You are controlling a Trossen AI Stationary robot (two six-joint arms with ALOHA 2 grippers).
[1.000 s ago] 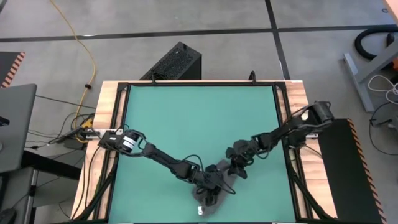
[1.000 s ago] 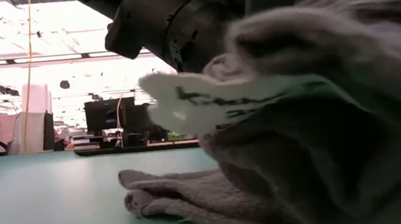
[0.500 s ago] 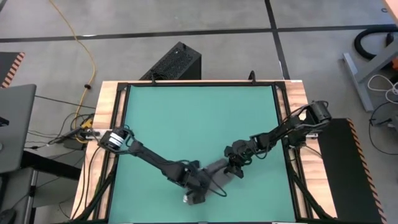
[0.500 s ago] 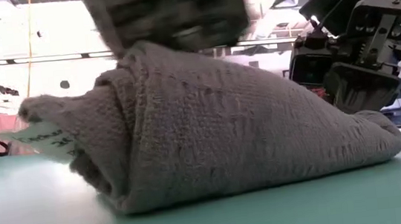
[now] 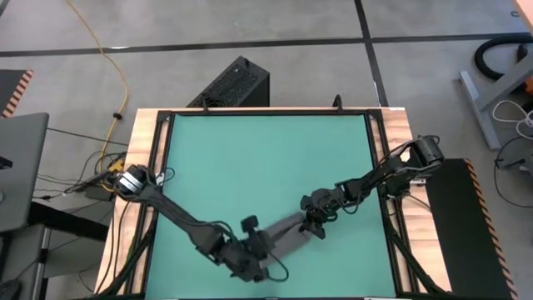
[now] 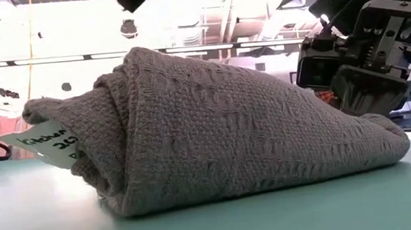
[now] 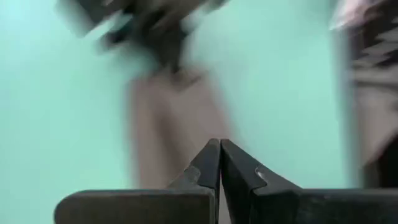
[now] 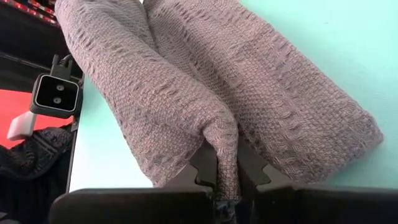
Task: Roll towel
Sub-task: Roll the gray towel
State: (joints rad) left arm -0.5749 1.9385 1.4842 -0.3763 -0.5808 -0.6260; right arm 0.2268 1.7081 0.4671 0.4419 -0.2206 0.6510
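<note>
I see L gripper (image 5: 254, 268) raised at mat's near edge, fingers (image 7: 219, 163) pressed together w/ nothing between. Towel (image 6: 216, 141), coarse grey weave, lies as a fat tapered roll on the smooth green mat (image 5: 266, 158), white tag (image 6: 44, 143) poking from its thick end. R gripper (image 8: 227, 171) pinches a fold at the thin end, arm stretched in from the R edge.

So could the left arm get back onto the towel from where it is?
Probably yes: the left gripper, shut and empty, hovers just off the towel's near end, with nothing between; the right gripper pinches the far end.
</note>
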